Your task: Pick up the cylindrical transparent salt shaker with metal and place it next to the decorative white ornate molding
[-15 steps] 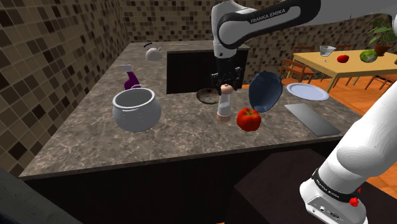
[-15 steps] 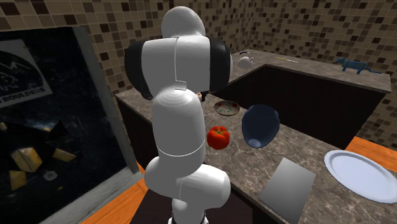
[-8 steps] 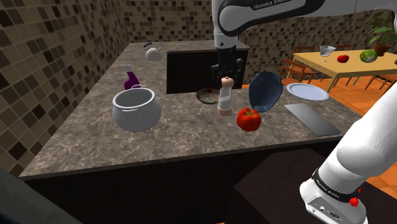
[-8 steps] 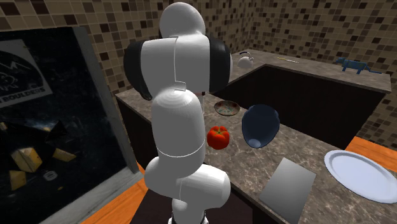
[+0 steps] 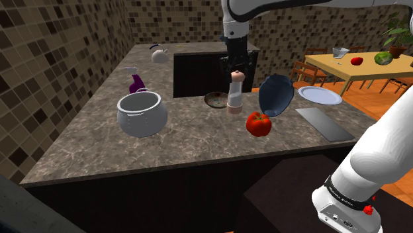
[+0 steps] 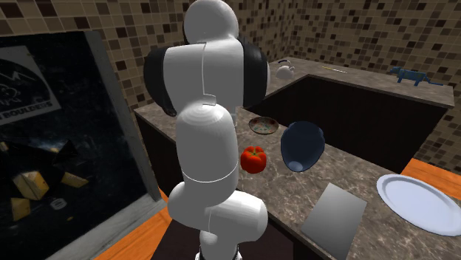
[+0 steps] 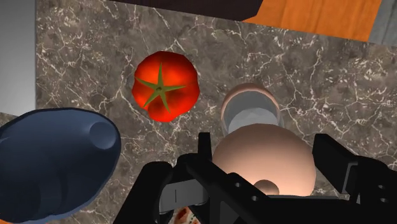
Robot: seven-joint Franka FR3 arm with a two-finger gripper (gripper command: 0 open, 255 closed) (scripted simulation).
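The hand [image 5: 235,70] and salt shaker [image 5: 234,93] have risen off the counter [image 5: 185,142] since the earlier frame. The hand clamps the domed cap. The shaker hangs upright, left of the tomato [image 5: 259,123] in the shoulder view. Probably light, rigid, slick, breakable: retain the cap grip.

Marbled counter [image 5: 185,142]: tomato [image 5: 258,123], blue bowl [image 5: 276,94], plate [image 5: 320,95], teapot [image 5: 159,55].

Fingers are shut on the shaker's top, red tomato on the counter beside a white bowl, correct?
Not quite: the bowl is dark blue, not white, as the wrist view shows. The fingers do clasp the shaker at its top, and the red tomato lies on the counter beside that bowl.
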